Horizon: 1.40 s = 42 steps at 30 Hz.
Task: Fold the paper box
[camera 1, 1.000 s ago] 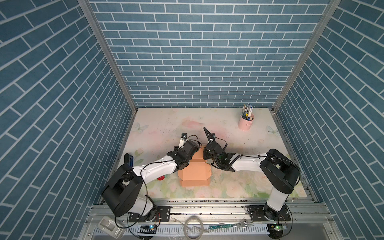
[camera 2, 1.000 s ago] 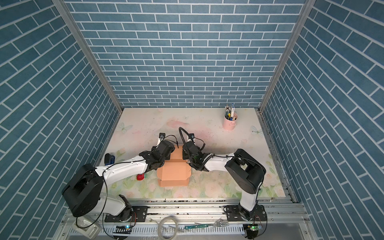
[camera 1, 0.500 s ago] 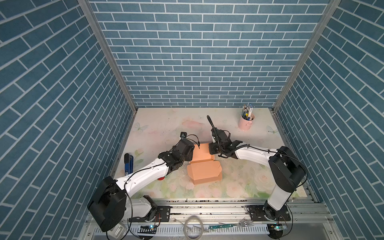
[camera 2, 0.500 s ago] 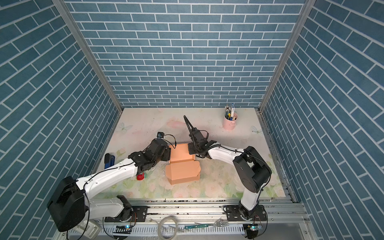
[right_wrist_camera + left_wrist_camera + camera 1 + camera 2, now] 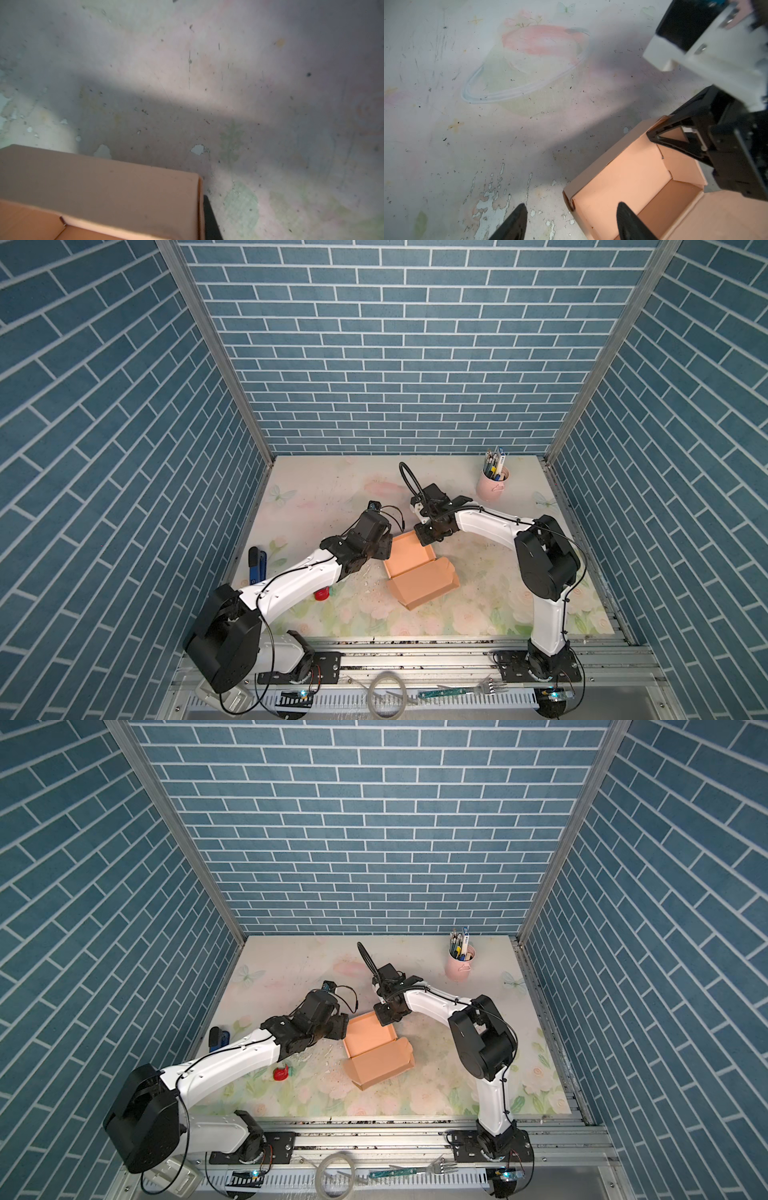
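The paper box (image 5: 411, 558) sat mid-table (image 5: 332, 489), its lid open.
I saw my right gripper (image 5: 427, 536) clamped onto its far wall, while my left gripper (image 5: 571, 209) hung open astride the left wall.

The table (image 5: 332, 489), a scuffed pale floral print, carries the paper box (image 5: 415, 572). A pink cup of pens (image 5: 492, 489) stands well behind the box, to its right. A small red object (image 5: 322, 594) and a blue-and-black tool (image 5: 257, 564) lie to its left.
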Motion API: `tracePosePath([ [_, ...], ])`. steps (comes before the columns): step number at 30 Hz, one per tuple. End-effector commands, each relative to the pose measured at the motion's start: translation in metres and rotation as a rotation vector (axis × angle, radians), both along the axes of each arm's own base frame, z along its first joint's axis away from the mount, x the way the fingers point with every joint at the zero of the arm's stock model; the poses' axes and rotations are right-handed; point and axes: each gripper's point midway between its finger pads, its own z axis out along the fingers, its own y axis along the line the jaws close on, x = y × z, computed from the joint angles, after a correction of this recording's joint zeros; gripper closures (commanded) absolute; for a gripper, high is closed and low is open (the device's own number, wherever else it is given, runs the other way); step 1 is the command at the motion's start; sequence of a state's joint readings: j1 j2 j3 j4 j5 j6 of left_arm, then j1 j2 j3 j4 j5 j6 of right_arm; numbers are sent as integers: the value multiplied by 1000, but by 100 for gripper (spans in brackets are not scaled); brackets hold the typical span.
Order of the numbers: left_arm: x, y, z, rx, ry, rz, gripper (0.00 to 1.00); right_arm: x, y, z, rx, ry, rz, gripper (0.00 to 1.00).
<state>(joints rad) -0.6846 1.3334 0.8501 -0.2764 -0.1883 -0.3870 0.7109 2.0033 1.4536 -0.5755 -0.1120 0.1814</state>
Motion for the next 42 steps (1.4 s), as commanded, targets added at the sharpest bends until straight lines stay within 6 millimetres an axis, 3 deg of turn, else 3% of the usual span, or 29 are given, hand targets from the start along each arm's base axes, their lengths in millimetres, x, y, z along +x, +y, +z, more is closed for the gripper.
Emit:
tracePosePath([
  [1, -5, 4, -12, 7, 30, -6, 30, -3, -9, -8, -78, 53, 54, 100],
  [6, -7, 5, -25, 2, 38, -2, 29, 7, -4, -10, -98, 49, 68, 96],
  [15, -1, -1, -42, 19, 62, -20, 29, 30, 14, 13, -35, -28, 70, 65],
  [24, 11, -15, -40, 30, 27, -108, 29, 41, 25, 25, 9, -63, 59, 63],
  [32, 22, -28, -56, 83, 55, -173, 31, 46, 34, 63, 129, -138, 40, 63],
  [42, 34, -32, -73, 125, 80, -160, 58, 56, 21, 90, 190, -228, -53, 64],
])
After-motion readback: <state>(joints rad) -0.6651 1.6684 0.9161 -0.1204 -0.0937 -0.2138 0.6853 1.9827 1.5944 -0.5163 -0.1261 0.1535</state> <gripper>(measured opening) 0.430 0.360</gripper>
